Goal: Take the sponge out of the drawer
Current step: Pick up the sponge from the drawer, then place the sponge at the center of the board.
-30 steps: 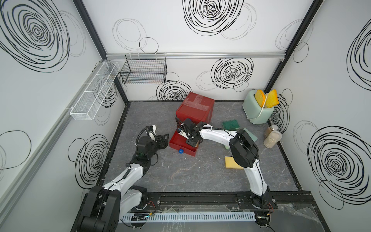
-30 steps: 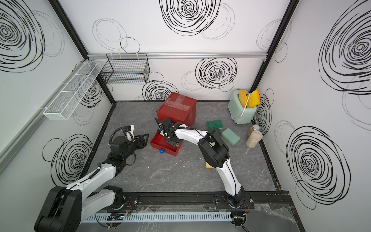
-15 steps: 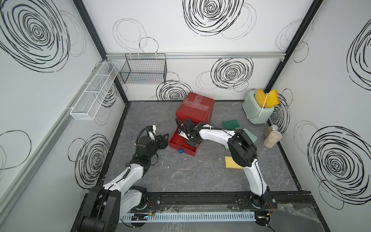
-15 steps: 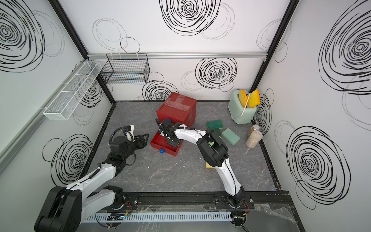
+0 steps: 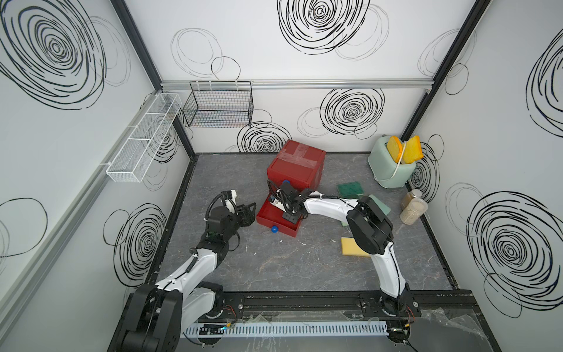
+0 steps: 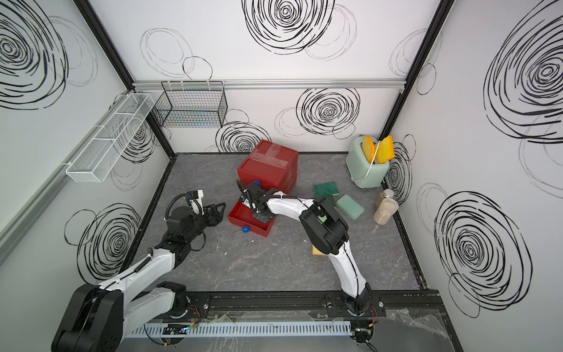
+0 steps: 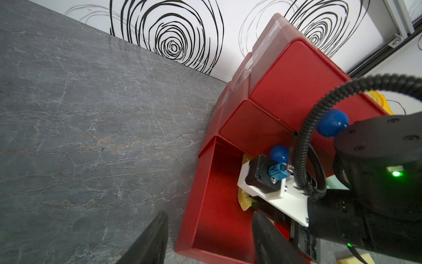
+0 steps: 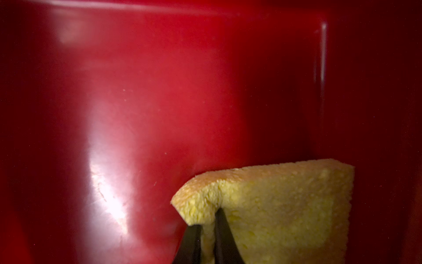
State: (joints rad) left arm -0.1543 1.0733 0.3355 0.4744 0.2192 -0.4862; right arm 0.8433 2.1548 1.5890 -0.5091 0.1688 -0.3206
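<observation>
In both top views the light is bright and even, shadows soft; walls (image 5: 304, 91) bow at the edges, and tape (image 5: 300, 152) shines on the cabinet (image 5: 292, 175) at twelve o'clock. My right wrist view is dim, the drawer (image 8: 137, 91) glaring, my fingertips (image 8: 223, 240) blurred.

We are finding the drawer unit (image 5: 297, 166) standing near the middle of the bench's (image 5: 289, 268) far edge. Its lowest drawer (image 5: 263, 214) is sticking out toward the front edge. The sponge (image 8: 285, 205) is lying in it, with the right gripper (image 8: 209, 219) reaching in at its corner. The left gripper (image 5: 250, 212) is hanging just beside the drawer, toward the left edge. A toaster (image 5: 387, 173) is sitting in the far right corner, two jars (image 5: 412, 210) are standing along the right edge, and three loose sponges (image 5: 350, 189) are lying in the right half.
</observation>
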